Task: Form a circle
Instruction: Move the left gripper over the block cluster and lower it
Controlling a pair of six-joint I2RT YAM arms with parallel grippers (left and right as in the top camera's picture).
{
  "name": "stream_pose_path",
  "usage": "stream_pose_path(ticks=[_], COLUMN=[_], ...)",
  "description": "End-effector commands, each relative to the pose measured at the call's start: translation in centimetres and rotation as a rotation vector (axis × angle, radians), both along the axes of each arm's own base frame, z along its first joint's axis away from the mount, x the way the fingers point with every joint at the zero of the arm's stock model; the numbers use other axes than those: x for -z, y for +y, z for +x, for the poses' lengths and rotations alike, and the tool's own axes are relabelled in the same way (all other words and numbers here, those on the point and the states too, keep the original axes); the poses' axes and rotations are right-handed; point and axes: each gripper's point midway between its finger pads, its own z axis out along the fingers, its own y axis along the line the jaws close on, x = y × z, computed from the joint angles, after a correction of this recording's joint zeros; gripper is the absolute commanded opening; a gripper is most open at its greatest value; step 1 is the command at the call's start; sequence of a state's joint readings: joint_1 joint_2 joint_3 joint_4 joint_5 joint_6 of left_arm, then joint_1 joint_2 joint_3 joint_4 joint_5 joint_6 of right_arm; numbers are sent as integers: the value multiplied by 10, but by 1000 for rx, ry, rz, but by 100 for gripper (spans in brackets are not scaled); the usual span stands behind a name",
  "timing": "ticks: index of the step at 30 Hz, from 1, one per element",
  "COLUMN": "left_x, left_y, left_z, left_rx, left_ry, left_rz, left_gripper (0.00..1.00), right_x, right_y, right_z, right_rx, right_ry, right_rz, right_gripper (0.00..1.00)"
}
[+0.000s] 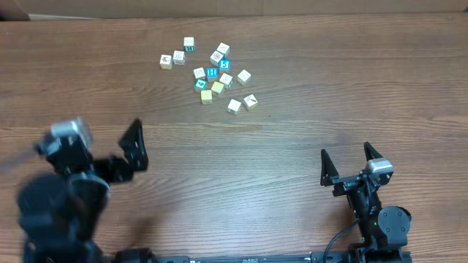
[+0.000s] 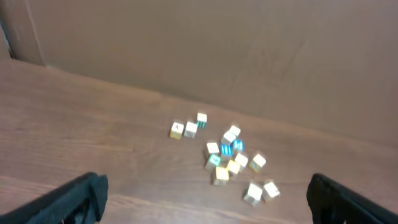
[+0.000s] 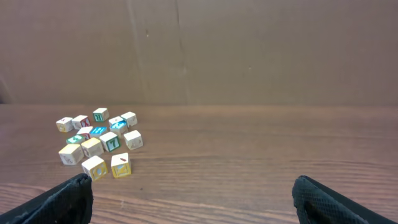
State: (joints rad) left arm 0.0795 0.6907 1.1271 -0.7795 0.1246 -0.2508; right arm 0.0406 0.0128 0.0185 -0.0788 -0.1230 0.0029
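Cubes [image 1: 212, 73] for the circle lie in a loose heap near the far edge of the table [image 1: 307, 109], a little left of its middle, with a few set apart on the left side; we see no ring begun. We judge the task at its start: the right arm sits by the near edge while the left moves high above the table, the left gripper [image 2: 206, 202] and the right gripper [image 1: 346, 157] spread wide and empty. Next we would need one arm to reach across and nudge or pick single cubes outward into a curve. They are small, sharp-edged blocks with printed white, yellow, blue and teal faces, likely to slide readily on the smooth wood-grain top
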Motion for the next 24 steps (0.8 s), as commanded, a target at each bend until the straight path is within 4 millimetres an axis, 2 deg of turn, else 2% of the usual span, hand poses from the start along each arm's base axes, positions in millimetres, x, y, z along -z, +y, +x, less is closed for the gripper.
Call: stream_pose_path(ticks=[1,5,9,17,22,23,24], left_x=[-37,-58,-59,-21,11,17,23], left_y=[-5,-3,-1,-10,-7,-8,-8], left_z=[27,65,103,173,198,203,208], left_rx=[61,82,94,166,166,166,158], left_ry=[62,238,376,500,563,574,586], left_rz=[41,55,49,-15,-24,-31,-49], left_gripper=[100,100,100,99,100,96,81], right_x=[2,2,2,2,2,2,2], right_y=[-2,-2,-2,-2,-2,-2,-2], right_z=[0,0,0,0,0,0,0], right_rx=[10,10,10,10,10,10,10], right_ry=[-5,-5,-5,-5,-5,-5,-5], right_rz=[-1,0,0,0,0,0,0], right_gripper=[100,100,100,100,100,100,100])
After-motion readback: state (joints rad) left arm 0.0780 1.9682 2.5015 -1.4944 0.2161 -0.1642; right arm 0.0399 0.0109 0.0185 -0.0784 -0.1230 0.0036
